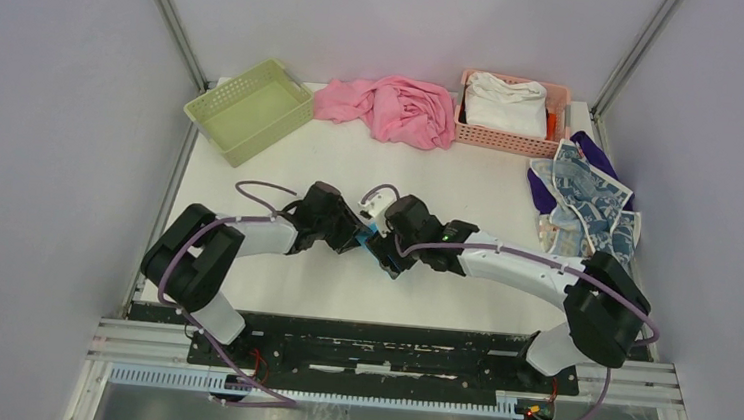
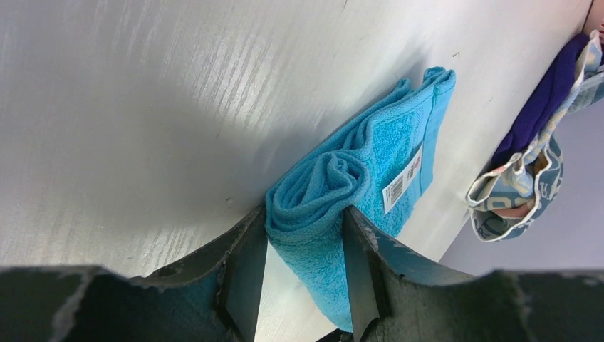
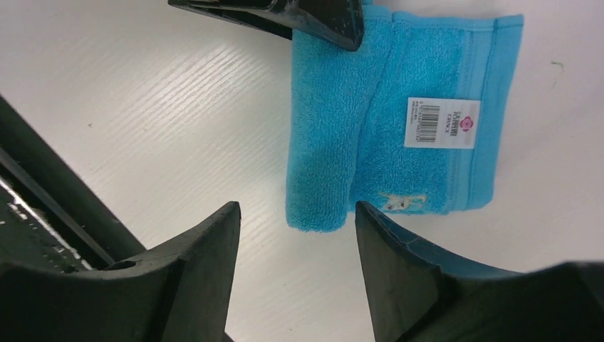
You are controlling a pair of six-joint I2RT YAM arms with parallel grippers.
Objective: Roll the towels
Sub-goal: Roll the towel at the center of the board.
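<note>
A bright blue towel point(image 2: 388, 142), partly rolled, lies on the white table point(image 1: 281, 163) between the two arms; only a sliver point(image 1: 373, 244) shows in the top view. My left gripper point(image 2: 305, 212) is shut on one end of the roll, a finger against each side. At the roll's other end my right gripper point(image 3: 295, 210) is open, its fingertips either side of the towel point(image 3: 370, 128) and apart from it. The flat remainder carries a barcode label point(image 3: 441, 122). A white towel with dark blue print point(image 1: 589, 202) lies crumpled at the right edge.
A purple cloth point(image 1: 593, 152) lies under the printed towel. At the back stand a green basket point(image 1: 250, 110), a large pink cloth point(image 1: 396, 107) and a pink basket point(image 1: 509, 139) holding a white cloth point(image 1: 505, 102). Metal frame posts flank the table.
</note>
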